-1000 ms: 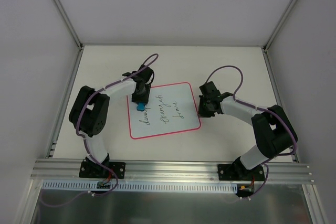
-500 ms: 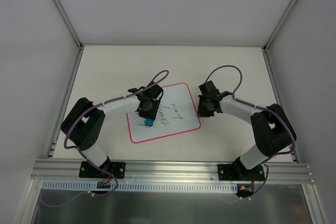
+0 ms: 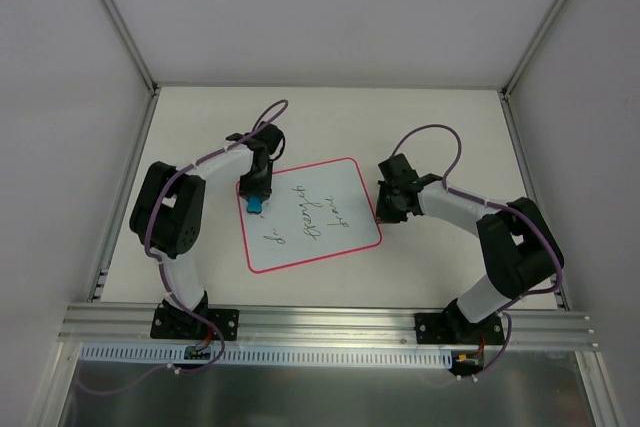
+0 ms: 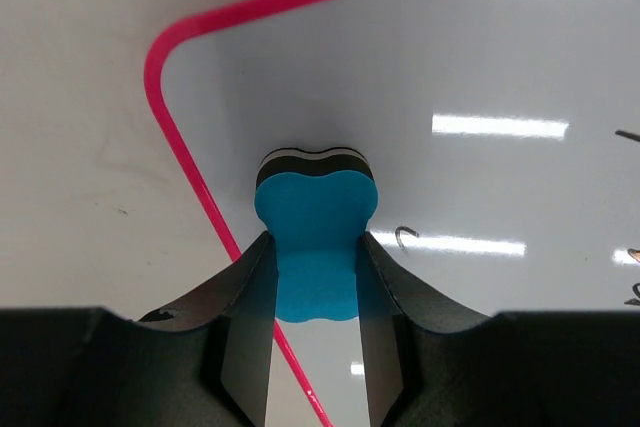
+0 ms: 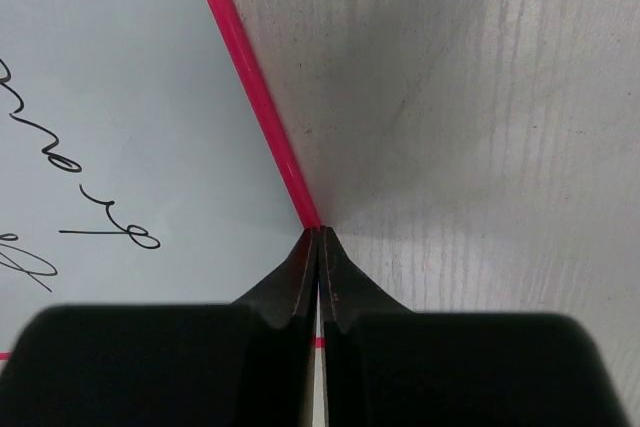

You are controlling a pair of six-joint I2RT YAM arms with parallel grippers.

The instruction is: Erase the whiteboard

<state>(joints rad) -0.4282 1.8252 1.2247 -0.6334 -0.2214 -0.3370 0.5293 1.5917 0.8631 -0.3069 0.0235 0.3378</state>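
Observation:
The whiteboard (image 3: 300,247) lies flat mid-table, white with a pink-red border, and bears dark scribbles down its middle and right. My left gripper (image 3: 255,195) is shut on a blue eraser (image 3: 256,205) and presses it on the board just inside its far left corner. The left wrist view shows the eraser (image 4: 315,217) between my fingers (image 4: 245,347), on the whiteboard (image 4: 480,67) beside the border's curve. My right gripper (image 3: 385,209) is shut, its tips pressed on the board's right border (image 5: 255,97). It shows in the right wrist view (image 5: 318,232).
The table (image 3: 200,127) is off-white, with grey walls on three sides. A metal rail (image 3: 330,322) runs along the near edge by the arm bases. Purple cables loop above both wrists.
My left gripper swept the eraser down the board's left part, then back up to the far left corner. Most of the left column of writing is gone. The right gripper stayed put.

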